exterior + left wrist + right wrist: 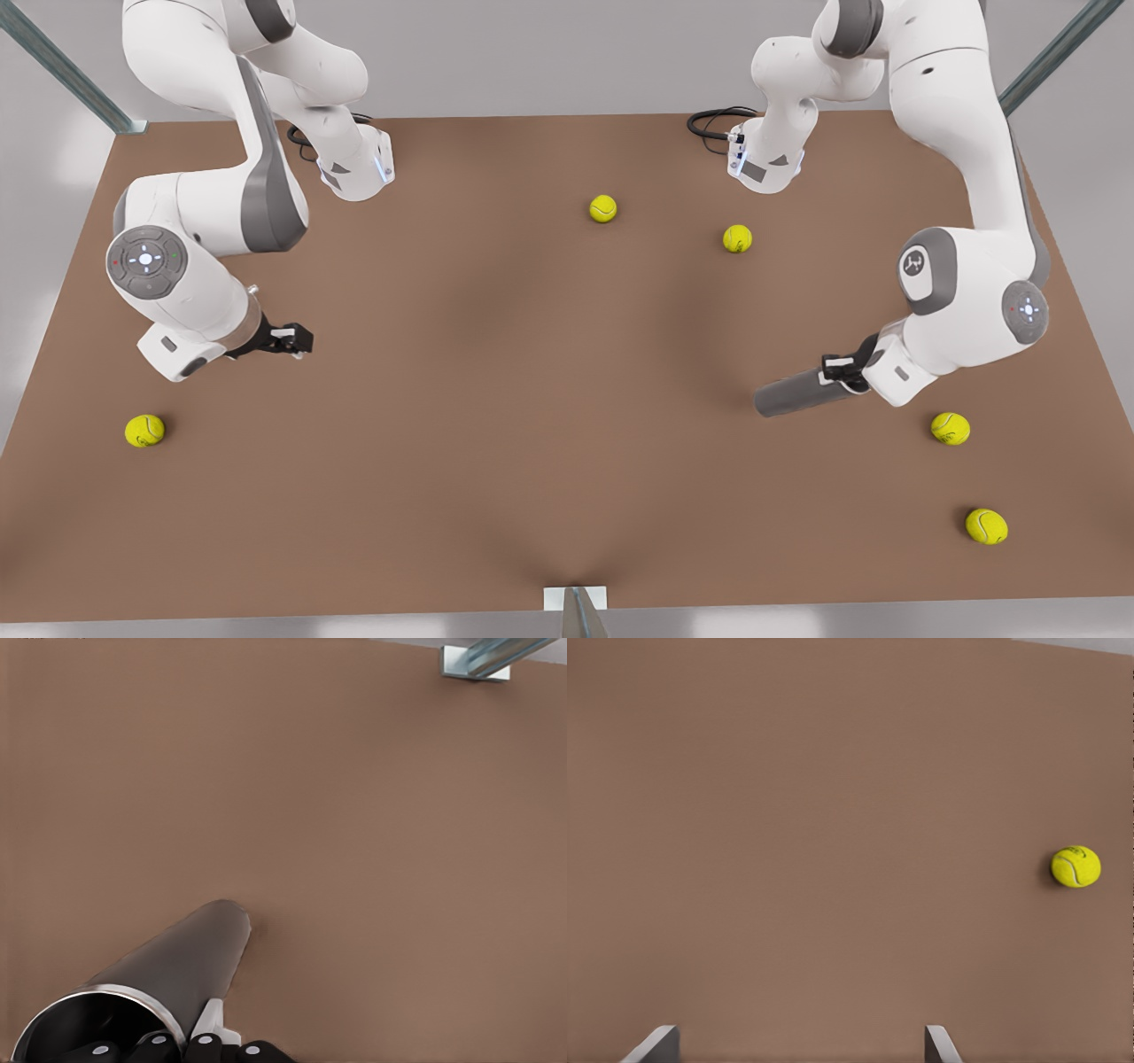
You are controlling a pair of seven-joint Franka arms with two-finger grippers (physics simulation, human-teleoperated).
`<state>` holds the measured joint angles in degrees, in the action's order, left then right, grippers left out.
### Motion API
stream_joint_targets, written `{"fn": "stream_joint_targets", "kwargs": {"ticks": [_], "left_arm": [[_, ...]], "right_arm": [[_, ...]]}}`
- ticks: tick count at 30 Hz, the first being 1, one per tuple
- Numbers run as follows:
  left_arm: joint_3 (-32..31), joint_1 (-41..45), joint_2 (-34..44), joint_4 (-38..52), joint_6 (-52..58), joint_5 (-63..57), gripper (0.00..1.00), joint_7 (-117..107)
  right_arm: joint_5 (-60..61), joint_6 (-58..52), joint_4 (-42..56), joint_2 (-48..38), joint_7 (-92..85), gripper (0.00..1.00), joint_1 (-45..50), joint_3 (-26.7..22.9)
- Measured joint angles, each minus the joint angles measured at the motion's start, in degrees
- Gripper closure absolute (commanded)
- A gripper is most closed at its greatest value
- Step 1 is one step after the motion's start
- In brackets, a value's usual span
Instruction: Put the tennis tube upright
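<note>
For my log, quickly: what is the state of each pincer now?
Left pincer: shut on the tennis tube, near its rimmed end.
Right pincer: open, holding nothing, above the table.

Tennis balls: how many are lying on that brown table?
5. Two tennis balls sit near the far middle, one by the front view's left edge, two at its near right. The arms could hide another.

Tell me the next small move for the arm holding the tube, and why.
Probably tilt: the left gripper is shut on the tennis tube near its rimmed end, the tube lying almost flat over the table. Rotating the wrist would stand it up. The right gripper waits open.
</note>
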<state>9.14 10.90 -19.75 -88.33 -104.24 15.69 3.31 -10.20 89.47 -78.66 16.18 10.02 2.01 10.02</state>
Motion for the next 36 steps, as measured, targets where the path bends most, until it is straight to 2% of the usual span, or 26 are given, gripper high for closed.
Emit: {"fn": "stream_joint_targets", "kwargs": {"ticks": [11,20,29,30,31,32,36], "left_arm": [[-1.05,1.59,-1.06,-0.17,-1.27,-16.63,0.79,-10.26],[-1.67,1.14,-5.18,-0.18,-2.54,-18.29,0.79,-10.52],[-2.03,1.11,-6.08,-0.18,-2.83,-18.21,0.78,-10.44],[-2.03,1.05,-6.1,-0.18,-2.81,-18.16,0.67,-10.43],[-2.02,1.03,-6.05,-0.18,-2.81,-18.11,0.43,-10.48],[-2.04,0.97,-6.03,-0.18,-2.81,-18.02,0.01,-10.43],[-2.02,1.06,-6.01,-0.18,-2.5,-17.24,0.0,-10.49]], "right_arm": [[0.18,-0.09,0.08,-0.04,0.18,0.0,0.1,0.0],[0.18,-0.09,0.08,-0.07,0.18,0.0,0.1,0.0],[0.18,-0.09,0.08,0.0,0.17,0.0,0.1,0.0],[0.18,-0.09,0.08,0.0,0.13,0.0,0.1,0.0],[0.18,-0.09,0.08,-0.05,0.17,0.0,0.1,0.0],[0.18,-0.09,0.08,-0.01,0.12,0.0,0.1,0.0],[0.18,-0.09,0.08,0.0,0.09,0.0,0.1,0.0]]}}
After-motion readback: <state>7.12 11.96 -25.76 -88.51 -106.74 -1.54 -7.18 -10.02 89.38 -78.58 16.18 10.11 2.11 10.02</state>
